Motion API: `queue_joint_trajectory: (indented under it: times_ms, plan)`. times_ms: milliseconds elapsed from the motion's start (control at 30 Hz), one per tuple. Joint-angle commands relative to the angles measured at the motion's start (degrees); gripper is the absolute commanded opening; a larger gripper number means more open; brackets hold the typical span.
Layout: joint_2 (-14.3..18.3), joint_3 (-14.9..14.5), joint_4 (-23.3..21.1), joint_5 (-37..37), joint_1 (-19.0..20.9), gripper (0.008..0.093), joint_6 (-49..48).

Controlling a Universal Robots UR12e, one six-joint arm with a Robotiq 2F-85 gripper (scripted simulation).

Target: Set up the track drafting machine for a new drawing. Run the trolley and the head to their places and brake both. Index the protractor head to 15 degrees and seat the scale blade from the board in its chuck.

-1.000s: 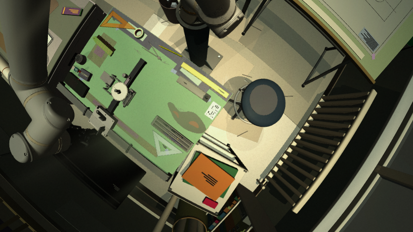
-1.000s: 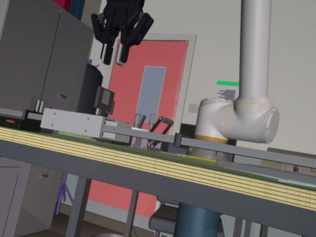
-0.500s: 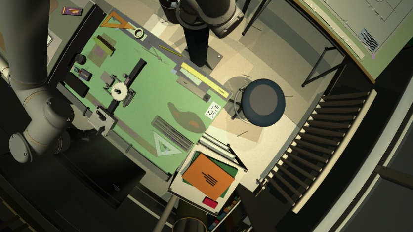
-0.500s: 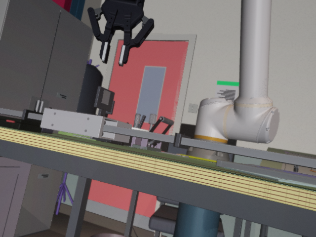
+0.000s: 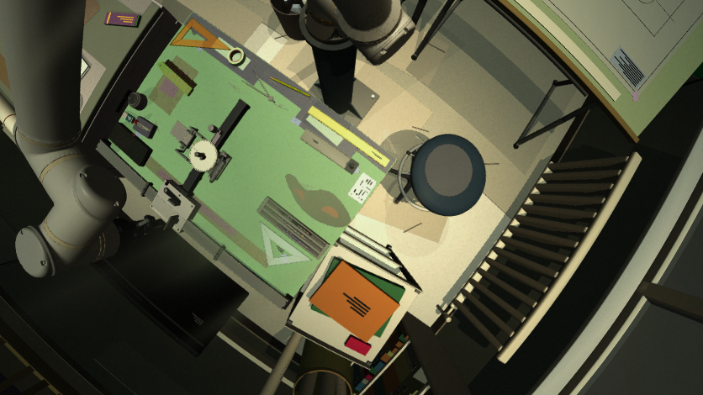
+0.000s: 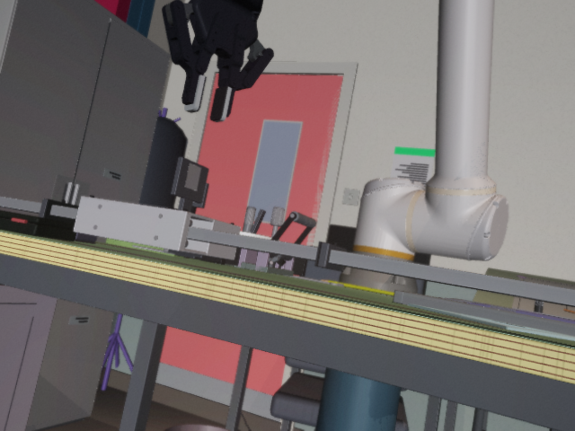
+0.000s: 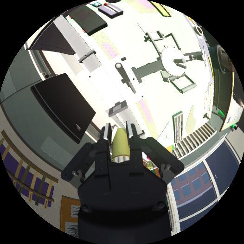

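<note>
On the green drafting board the track drafting machine lies with its grey trolley point(image 5: 173, 202) on the rail along the board's near edge, and a dark arm runs from it to the white protractor head point(image 5: 203, 155). The grey scale blade point(image 5: 328, 149) lies flat by the far edge, beside a yellow ruler point(image 5: 345, 134). My gripper point(image 6: 208, 103) hangs high above the trolley end of the rail. It is partly open and holds nothing. From the wrist camera I see the trolley point(image 7: 118, 109) and the protractor head point(image 7: 172, 60) below the fingers point(image 7: 117, 131).
Behind the board stand the robot's base point(image 6: 389, 232) and a red door point(image 6: 274, 153). A round stool point(image 5: 447, 173), a side table with an orange folder point(image 5: 354, 300), set squares, a tape roll point(image 5: 236, 55) and a black case point(image 5: 169, 285) surround the work.
</note>
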Motion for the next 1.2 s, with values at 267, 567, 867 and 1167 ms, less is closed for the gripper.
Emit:
queue_joint_trajectory:
  times_ms: [267,567,867,1167]
  plan:
    - [-0.04,-0.05,-0.02,-0.01,0.00,0.0340,-17.47]
    - [-0.04,-0.05,-0.03,-0.02,0.01,0.0340,-24.11]
    - [-3.55,4.87,-1.39,-0.04,-2.34,0.0340,-26.84]
    - [-0.87,8.76,-7.73,-0.02,-3.04,0.0340,-27.63]
